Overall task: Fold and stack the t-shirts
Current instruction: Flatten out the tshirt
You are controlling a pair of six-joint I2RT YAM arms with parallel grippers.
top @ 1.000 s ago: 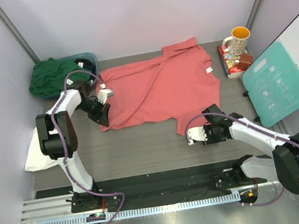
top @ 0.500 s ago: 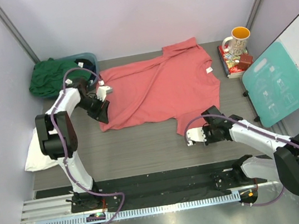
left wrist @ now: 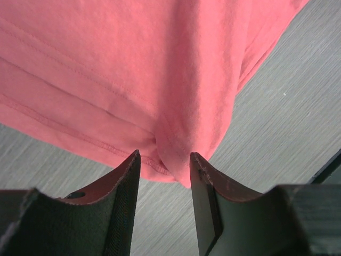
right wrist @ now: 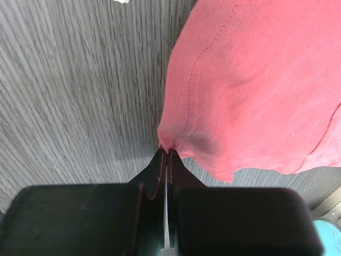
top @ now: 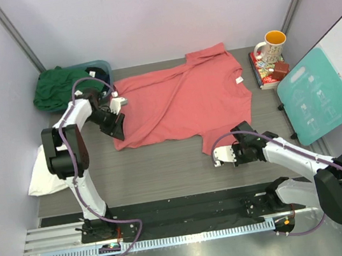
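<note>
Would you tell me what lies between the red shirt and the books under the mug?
Just a narrow strip of bare table; the top view shows nothing resting between the red shirt and the books.

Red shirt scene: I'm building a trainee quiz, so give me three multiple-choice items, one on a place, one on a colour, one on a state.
1. Where is the green shirt?
A) heaped on the tub, far left
B) on the books
C) on the floor

2. The mug is lined in:
A) blue
B) yellow-orange
C) black

3. The right claw is:
A) open, holding nothing
B) holding the mug
C) shut on the red shirt

Answers:
1 A, it spills over the tub in the far left corner.
2 B, the top view shows the bright lining.
3 C, the right wrist view shows it pinching the shirt's edge.
</note>
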